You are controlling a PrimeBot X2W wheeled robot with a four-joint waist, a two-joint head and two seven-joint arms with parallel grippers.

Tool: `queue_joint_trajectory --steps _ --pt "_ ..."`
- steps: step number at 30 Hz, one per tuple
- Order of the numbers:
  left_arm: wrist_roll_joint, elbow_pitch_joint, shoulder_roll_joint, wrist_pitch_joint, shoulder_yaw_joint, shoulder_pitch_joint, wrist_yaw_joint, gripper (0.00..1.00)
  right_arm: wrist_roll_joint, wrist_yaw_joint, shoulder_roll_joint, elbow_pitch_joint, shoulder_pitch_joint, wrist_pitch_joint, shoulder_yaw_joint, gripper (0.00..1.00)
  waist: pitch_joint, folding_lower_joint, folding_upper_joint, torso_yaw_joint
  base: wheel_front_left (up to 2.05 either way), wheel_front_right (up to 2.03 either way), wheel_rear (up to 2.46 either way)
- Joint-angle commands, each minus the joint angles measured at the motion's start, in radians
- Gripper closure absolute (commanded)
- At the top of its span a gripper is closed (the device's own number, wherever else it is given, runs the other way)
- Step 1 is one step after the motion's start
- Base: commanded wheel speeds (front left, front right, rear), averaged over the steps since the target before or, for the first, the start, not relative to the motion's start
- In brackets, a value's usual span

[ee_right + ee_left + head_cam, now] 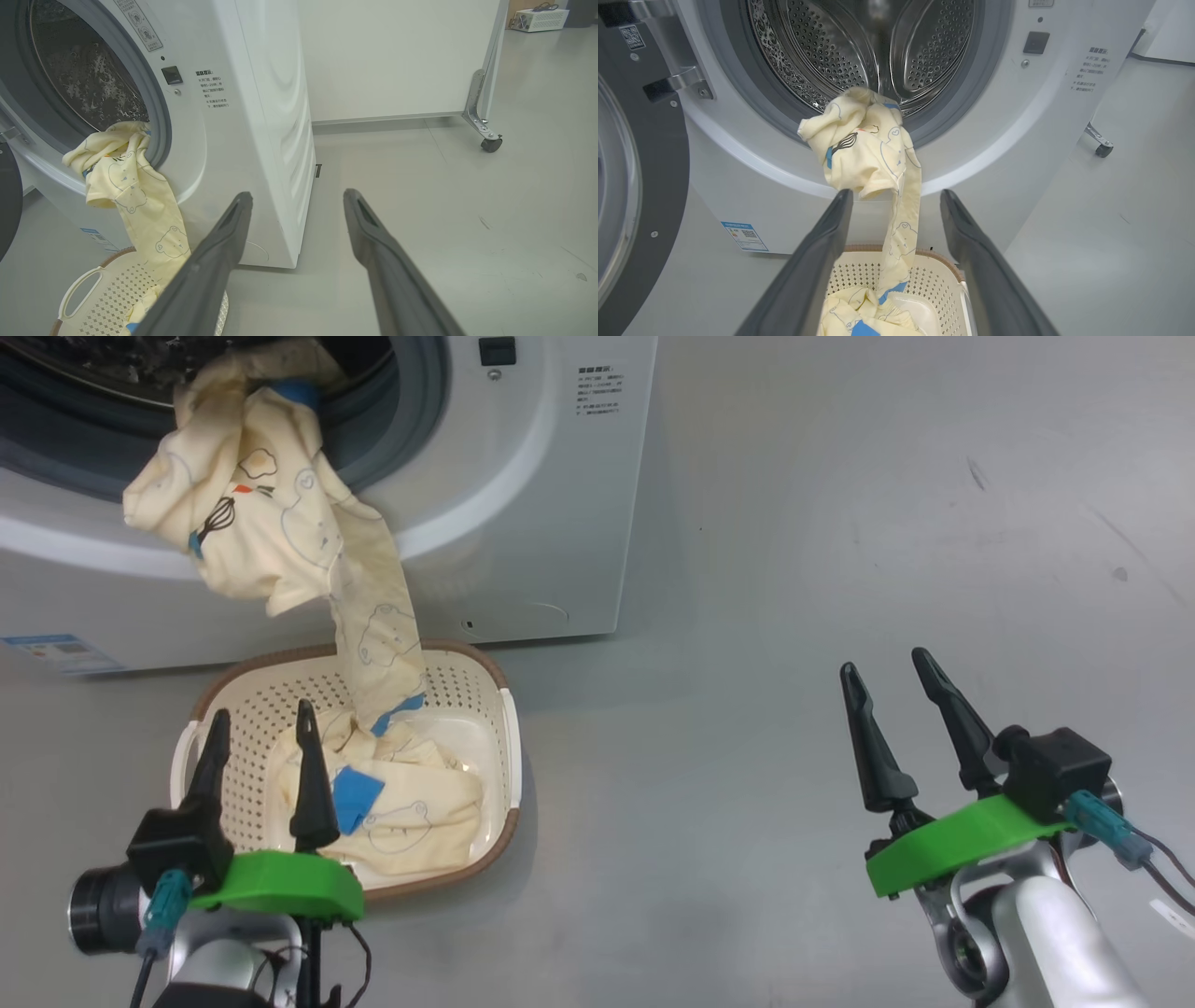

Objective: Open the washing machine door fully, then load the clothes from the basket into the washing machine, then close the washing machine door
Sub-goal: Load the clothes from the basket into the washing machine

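Observation:
The washing machine (pixel 523 504) stands with its door (pixel 635 186) swung wide to the left. One cream-yellow garment (pixel 271 523) hangs out of the steel drum (pixel 859 42) over the grey gasket, and its long leg trails down into the basket (pixel 467 681). More clothes (pixel 411 812) with blue trim lie on the basket floor. My left gripper (pixel 261 719) is open and empty, held well above the basket and pointing at the machine. Off to the right over the floor, my right gripper (pixel 887 667) is open and holds nothing.
A blue label sticker (pixel 61 651) marks the machine's lower front corner. A white panel on a caster (pixel 490 142) stands behind the machine to the right. Grey floor (pixel 840 523) spreads right of the basket.

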Motion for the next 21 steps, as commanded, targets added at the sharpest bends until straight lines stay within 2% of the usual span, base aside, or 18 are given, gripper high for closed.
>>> queue_joint_trajectory --steps 1,14,21 --pt "-0.004 -0.022 0.019 0.001 0.030 -0.013 0.090 0.00 -0.008 0.004 -0.008 -0.035 -0.008 0.003 0.020 0.00 0.004 0.0001 -0.0001 0.001 0.00 0.00 0.00" --pt "-0.014 -0.005 0.016 0.001 0.024 -0.031 0.088 0.00 -0.003 0.004 -0.008 -0.033 -0.014 0.002 0.022 0.00 0.013 0.0001 -0.0001 0.001 0.00 0.00 0.00" --pt "-0.039 0.054 0.000 0.026 0.008 -0.086 0.055 0.00 0.000 0.004 -0.008 -0.044 -0.027 0.003 0.031 0.00 0.051 0.0001 -0.0001 -0.002 0.00 0.00 0.00"
